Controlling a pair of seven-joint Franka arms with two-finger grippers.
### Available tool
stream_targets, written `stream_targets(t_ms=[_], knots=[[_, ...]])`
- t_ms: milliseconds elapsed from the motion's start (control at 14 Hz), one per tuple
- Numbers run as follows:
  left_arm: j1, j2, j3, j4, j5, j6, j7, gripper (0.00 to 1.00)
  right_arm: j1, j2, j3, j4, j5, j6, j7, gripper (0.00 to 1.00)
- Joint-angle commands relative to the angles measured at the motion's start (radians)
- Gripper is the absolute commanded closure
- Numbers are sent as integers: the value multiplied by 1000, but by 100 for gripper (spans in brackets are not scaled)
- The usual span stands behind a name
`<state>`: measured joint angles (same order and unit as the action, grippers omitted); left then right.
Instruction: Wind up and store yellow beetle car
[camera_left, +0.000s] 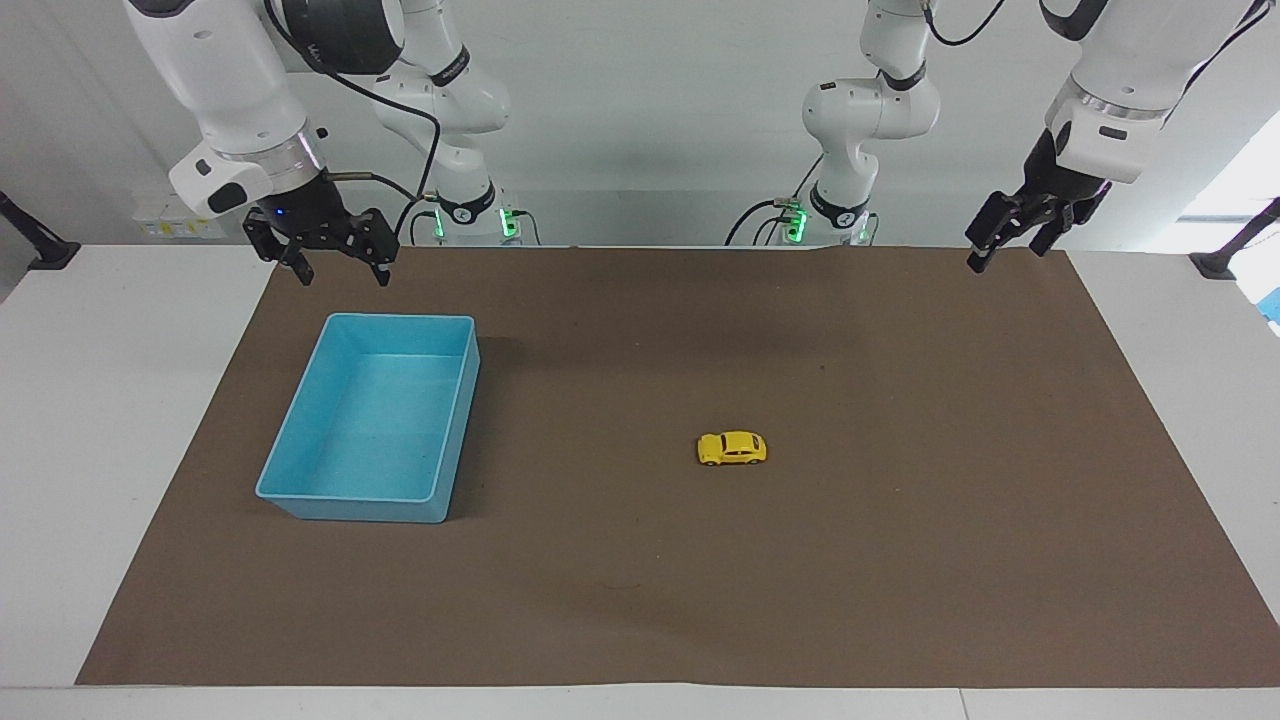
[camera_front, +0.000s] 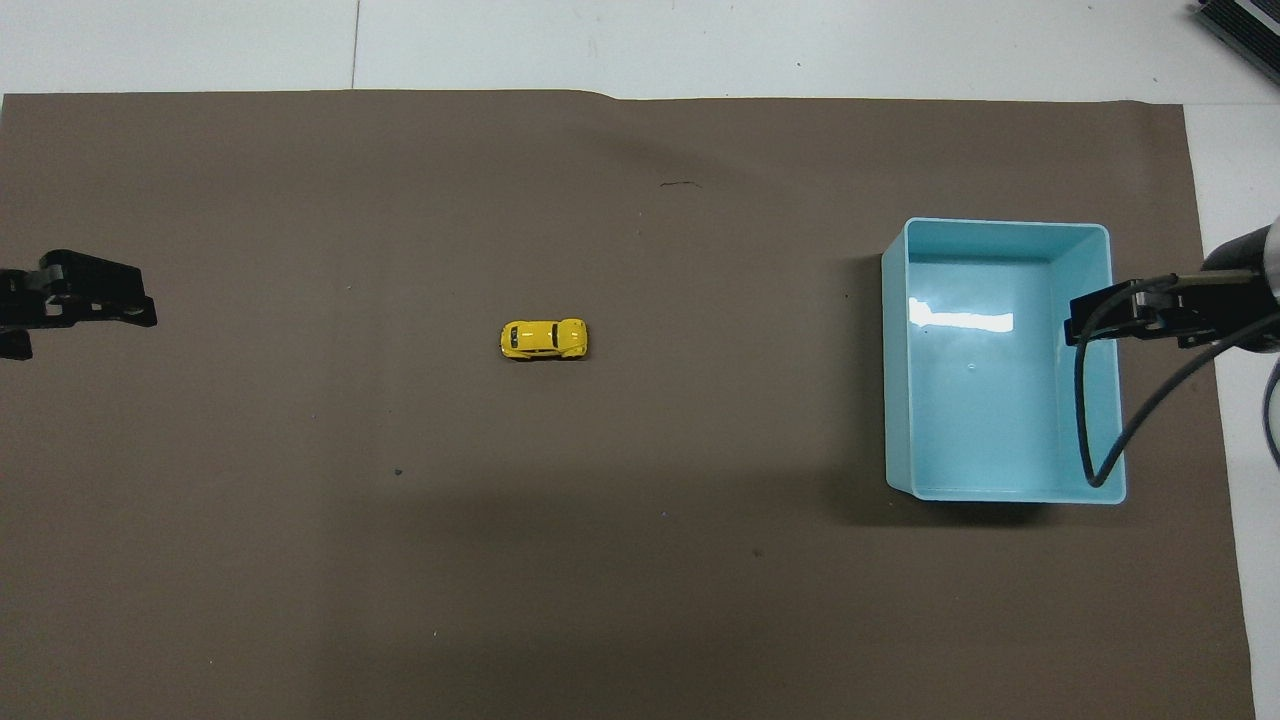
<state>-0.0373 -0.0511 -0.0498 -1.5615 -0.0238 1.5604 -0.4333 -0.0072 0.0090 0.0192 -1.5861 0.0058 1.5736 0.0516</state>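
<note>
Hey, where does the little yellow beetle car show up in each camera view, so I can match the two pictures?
Facing view: the yellow beetle car sits on the brown mat, a little right of the picture's middle.
Overhead view: the car sits a little left of the middle.
Shared landmark: the light blue bin, at the left edge of the mat in the facing view and at the right in the overhead view.

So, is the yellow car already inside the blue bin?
No, the yellow beetle car stands on the brown mat, apart from the light blue bin, which holds nothing.
</note>
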Motion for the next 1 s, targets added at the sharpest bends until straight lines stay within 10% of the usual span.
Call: stream_targets(t_ms=[0,926], knots=[[-7,-27,7,-35,-13,14,-112,0,-13,6,7,11,16,6,8,0],[-102,63,-1,-31,-11,150,-968,0,-13,6,7,11,14,6,8,0]])
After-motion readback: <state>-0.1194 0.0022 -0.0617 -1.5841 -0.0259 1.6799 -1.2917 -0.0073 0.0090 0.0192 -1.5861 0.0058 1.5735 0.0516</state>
